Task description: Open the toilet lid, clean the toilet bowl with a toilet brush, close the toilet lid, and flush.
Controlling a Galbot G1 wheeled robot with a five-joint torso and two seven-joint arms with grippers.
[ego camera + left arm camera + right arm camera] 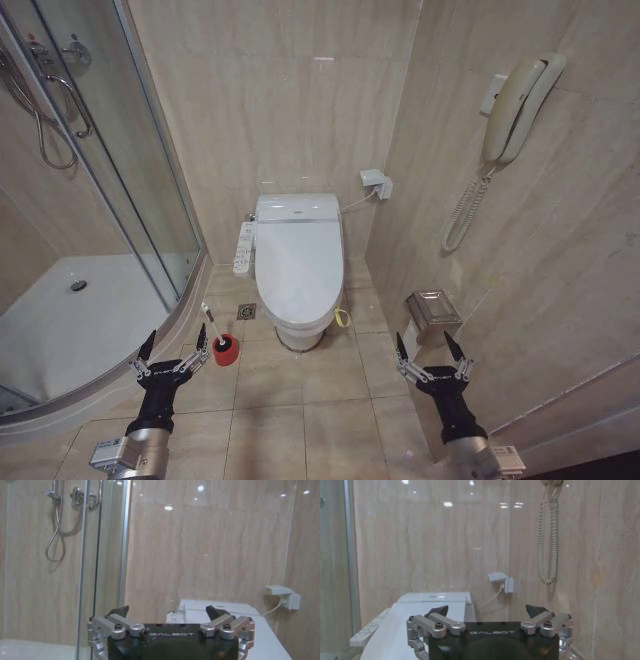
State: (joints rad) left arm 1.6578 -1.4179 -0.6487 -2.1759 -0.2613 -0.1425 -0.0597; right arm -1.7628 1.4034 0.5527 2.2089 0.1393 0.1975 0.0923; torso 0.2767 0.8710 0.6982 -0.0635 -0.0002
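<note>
Two open end effectors, left (175, 345) and right (432, 349); one shut toilet lid (298, 260).

So the count here: 1 toilet bowl (298, 335) with 1 toilet lid (297, 262) shut over it, and 1 button strip (244, 249) on its side. 1 toilet brush (212, 330) stands in 1 red cup holder (226, 351). 2 grippers, left gripper (174, 350) and right gripper (432, 353), both spread open. Also 1 wall phone (522, 97), 1 shower enclosure (70, 300), 1 floor drain (247, 311), 1 paper holder (432, 313) and 1 wall socket (376, 184).
</note>
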